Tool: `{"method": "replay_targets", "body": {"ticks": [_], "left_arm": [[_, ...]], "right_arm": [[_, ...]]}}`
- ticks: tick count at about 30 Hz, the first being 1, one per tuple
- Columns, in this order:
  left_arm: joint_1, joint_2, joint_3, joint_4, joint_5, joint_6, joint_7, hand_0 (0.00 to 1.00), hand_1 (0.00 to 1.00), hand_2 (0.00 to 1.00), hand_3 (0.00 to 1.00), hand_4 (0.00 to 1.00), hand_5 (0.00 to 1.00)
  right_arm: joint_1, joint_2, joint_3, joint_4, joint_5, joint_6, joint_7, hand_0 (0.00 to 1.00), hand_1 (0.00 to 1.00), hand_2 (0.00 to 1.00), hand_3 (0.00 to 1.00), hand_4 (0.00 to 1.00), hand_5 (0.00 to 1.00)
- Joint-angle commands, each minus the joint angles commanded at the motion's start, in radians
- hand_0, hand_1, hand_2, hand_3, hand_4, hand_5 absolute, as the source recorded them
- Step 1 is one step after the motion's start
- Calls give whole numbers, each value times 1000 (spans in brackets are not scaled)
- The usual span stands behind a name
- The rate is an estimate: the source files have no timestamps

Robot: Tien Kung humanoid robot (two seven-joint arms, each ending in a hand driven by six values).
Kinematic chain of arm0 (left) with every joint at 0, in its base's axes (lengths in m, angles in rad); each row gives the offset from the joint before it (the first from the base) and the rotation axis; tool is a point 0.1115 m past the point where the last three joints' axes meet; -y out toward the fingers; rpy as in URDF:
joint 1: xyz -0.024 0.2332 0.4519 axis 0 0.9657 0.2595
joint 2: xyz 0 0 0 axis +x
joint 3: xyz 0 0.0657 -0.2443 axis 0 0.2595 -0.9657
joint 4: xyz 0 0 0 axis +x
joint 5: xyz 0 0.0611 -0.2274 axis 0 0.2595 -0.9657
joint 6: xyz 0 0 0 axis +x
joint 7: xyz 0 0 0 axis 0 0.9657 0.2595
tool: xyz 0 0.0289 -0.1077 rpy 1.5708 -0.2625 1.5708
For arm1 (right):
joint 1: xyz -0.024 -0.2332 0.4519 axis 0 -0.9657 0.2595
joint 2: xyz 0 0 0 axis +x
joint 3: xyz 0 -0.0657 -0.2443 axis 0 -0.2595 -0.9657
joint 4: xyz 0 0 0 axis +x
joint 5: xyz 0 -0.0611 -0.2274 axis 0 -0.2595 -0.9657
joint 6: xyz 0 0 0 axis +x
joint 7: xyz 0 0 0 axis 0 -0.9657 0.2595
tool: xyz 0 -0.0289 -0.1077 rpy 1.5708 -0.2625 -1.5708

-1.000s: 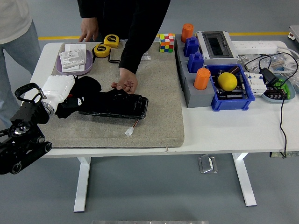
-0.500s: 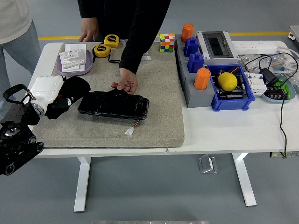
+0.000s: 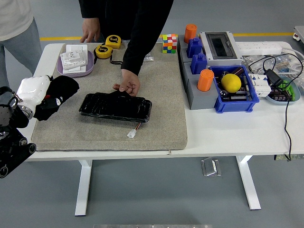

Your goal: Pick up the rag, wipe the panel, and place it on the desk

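Left hand (image 3: 40, 95), white shell with black fingers, sits at the table's left edge over the grey mat (image 3: 161, 95). A black rag (image 3: 59, 92) is bunched in it, fingers wrapped round the cloth, rag held just off the panel's left end, not touching it. Black glossy panel (image 3: 115, 106) lies flat mid-mat, a wire with white connector (image 3: 131, 134) trailing from its near edge. A person's hand (image 3: 127, 84) in a dark sleeve presses the panel's far edge; their other hand (image 3: 90, 34) rests on the table's far side near two yellow tape measures (image 3: 108, 45). Purple tray (image 3: 76, 64) with white packets sits behind the rag. Further right: colour cube (image 3: 169, 43), blue bin (image 3: 235, 90) holding a yellow ball (image 3: 231, 82), cables. Right hand not visible.
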Motion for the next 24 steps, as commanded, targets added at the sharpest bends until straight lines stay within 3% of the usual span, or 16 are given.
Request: {"method": "replay_targets", "body": {"ticks": [11,12,17,18,23,24], "left_arm": [[49,-5,-27,29,-21,25,-42,332,311,376,552,498,135],[50,-6,-28,30,-27,26,-47,377,440,497,561,515,132],[52,-10,-28,41,-34,20,-48,377,440,497,561,515,132],[54,-10,-29,45,-38,18,-49,418,495,534,564,606,211],[58,-13,-29,53,-46,18,-54,418,495,534,564,606,211],[58,-14,-29,54,-47,17,-54,431,529,550,566,676,278]], "right_arm": [[-3,2,3,0,-4,0,-1,794,691,722,675,998,512],[-4,2,0,0,0,0,1,794,692,723,674,998,512],[-3,4,-17,0,17,1,7,794,692,723,674,998,512],[-4,5,-32,0,32,1,11,794,692,723,674,998,513],[-6,5,-53,5,50,2,22,794,692,723,674,998,513],[-6,5,-51,6,48,2,22,794,692,723,674,998,513]]}}
